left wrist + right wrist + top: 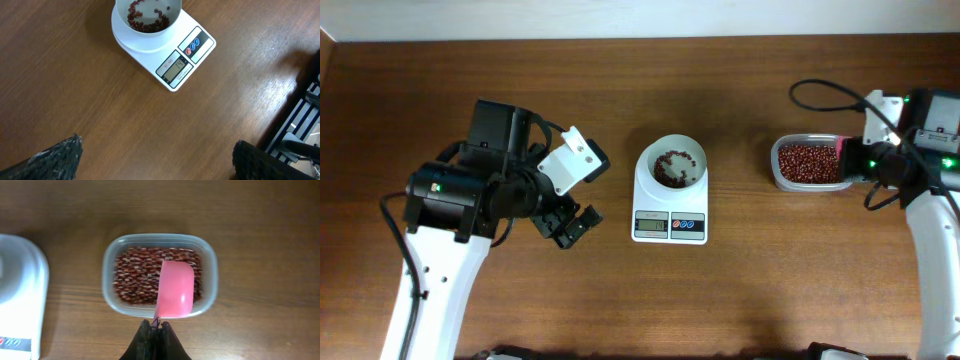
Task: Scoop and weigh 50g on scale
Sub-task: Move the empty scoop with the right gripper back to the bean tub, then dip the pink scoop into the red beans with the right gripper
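Over at the left the left gripper [568, 225] hangs wide open and empty, the small white digital scale [670, 215] mid-worktop holds only some dark red-brown beans [672, 167], and the right gripper [155, 328] pinches an empty pink plastic scoop [176, 290] above the clear plastic bean tub [111, 282], so more scooping looks needed.

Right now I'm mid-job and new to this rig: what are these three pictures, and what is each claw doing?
Two robot arms work at a wooden table. One picture looks down from above; the other two come from cameras on each wrist. In the middle stands the scale, its bowl holding a few beans. On the right is a clear tub full of the same beans. The right claw is shut on the handle of a pink scoop, which hangs empty over the tub. The left claw is open, holding nothing, left of the scale.
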Motion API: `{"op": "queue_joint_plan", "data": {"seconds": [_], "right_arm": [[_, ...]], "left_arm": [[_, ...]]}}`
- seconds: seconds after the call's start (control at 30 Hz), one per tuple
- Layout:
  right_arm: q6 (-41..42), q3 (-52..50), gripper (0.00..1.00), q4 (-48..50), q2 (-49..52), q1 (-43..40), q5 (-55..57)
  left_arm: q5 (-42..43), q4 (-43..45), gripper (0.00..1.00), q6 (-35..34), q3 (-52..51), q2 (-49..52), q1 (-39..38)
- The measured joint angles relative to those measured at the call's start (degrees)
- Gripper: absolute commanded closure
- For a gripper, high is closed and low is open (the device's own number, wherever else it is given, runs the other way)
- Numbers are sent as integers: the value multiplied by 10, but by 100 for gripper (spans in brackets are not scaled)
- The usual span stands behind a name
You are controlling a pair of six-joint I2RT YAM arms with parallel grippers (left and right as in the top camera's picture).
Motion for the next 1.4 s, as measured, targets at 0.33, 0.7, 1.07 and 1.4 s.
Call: {"op": "queue_joint_plan", "data": {"seconds": [0.33, 0.7, 1.07, 1.4], "right_arm": [[32, -1, 96, 63, 109, -6, 6], [34, -1, 96, 87, 165, -6, 36], [24, -1, 96, 93, 201, -6, -69], [15, -10, 96, 68, 201, -30, -146]], "left_arm": [[0, 0, 1, 0, 0, 0, 0], [0, 0, 1, 0, 0, 0, 0], [0, 0, 1, 0, 0, 0, 0], [0, 0, 1, 0, 0, 0, 0]]}}
